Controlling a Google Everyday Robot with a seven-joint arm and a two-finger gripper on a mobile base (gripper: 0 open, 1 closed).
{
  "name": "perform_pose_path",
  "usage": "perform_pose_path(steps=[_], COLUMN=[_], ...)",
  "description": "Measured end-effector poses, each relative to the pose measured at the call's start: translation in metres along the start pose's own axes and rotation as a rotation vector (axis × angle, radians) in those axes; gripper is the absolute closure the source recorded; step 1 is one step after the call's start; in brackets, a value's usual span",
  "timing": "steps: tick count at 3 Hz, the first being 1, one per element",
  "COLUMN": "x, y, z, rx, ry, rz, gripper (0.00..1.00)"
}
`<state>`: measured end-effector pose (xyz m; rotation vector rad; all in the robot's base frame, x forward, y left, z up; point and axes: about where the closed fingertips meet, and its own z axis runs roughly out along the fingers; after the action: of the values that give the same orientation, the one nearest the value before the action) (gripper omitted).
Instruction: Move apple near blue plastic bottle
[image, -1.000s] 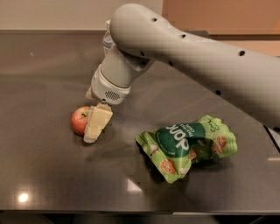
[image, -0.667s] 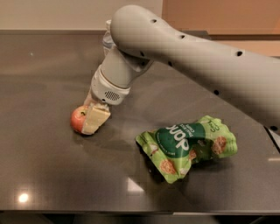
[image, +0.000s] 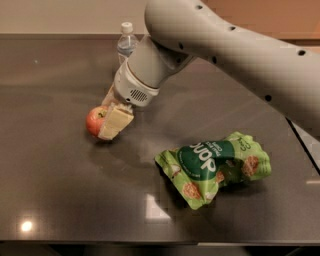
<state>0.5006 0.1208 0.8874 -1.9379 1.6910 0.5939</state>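
Since the earlier frame, the apple (image: 93, 120) has shifted a little toward the back of the table, travelling with the gripper (image: 106, 120), while the green snack bag has kept its place. The arm has also swung aside enough for the blue plastic bottle (image: 126, 44) to show behind it.

At present the apple sits in the left half of the dark table (image: 50, 190), at or just above the surface, with a soft shadow right under it. Its red skin and a yellowish patch face the camera. The gripper is clamped on the fruit: one cream-coloured finger (image: 116, 121) lies across the apple's right side, and the other finger reaches down behind it, so the apple is pinched between the two. The grey, vented wrist (image: 139, 75) slants up and to the right from there into the thick pale arm (image: 240, 55), which crosses the upper right of the view.

Behind the wrist, near the table's far edge, the bottle stands upright with its white cap on, partly hidden by the arm and clearly apart from the apple. The green snack bag (image: 215, 167) lies crumpled, well to the right of the apple and closer to the front edge, touching neither fruit nor gripper.
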Motion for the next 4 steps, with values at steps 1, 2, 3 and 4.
perform_pose_path(steps=[1, 2, 3, 4], x=[0.0, 0.005, 0.02, 0.042], y=[-0.027, -0.062, -0.099, -0.126], z=[-0.041, -0.082, -0.108, -0.117], rx=[0.088, 0.182, 0.247, 0.279], ry=[-0.033, -0.052, -0.04, -0.021], rz=[0.032, 0.071, 0.117, 0.164], gripper=[1.0, 1.0, 1.0, 1.0])
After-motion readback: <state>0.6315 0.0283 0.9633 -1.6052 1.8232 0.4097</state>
